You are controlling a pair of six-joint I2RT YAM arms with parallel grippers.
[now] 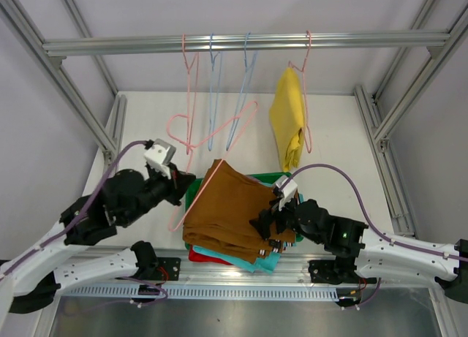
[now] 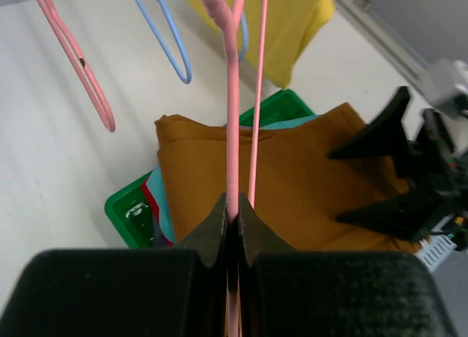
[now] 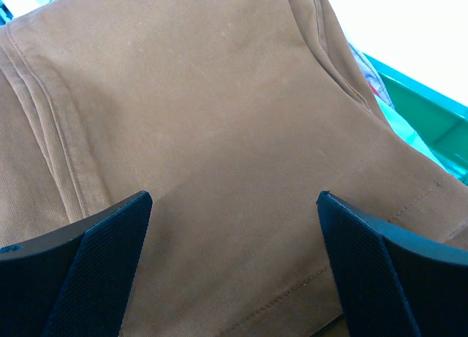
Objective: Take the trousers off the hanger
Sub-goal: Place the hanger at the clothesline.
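Main worry here: the left gripper is clamped tight on the thin pink wire hanger, and that wire runs right along the left edge of the folded brown cloth trousers. I can't tell if the wire is clear of the fold. If it isn't, swinging the hanger away could drag the brown pair off the stack, maybe over the rim of the green plastic tray. The tray sits at the near edge of the white table, between the two arms.

The right gripper hovers just above the brown cloth with its jaws spread wide, holding nothing. If it pinches down from there, I'd guess it grabs several layers or bunches the fabric, since the cloth lies loose on top.

Other snag risk: the yellow cloth trousers hang draped a little right of the middle of the aluminium rail over the table's far side. They're not far from the empty blue wire hangers — springy stuff that's easy to tangle.

Materials: the brown is matte and floppy, with stitched seams and a hem. A teal pair and a red pair peek out under it at the stack's near edge. The tray is glossy hard plastic, and the hangers look like coated wire — slick and bendy.
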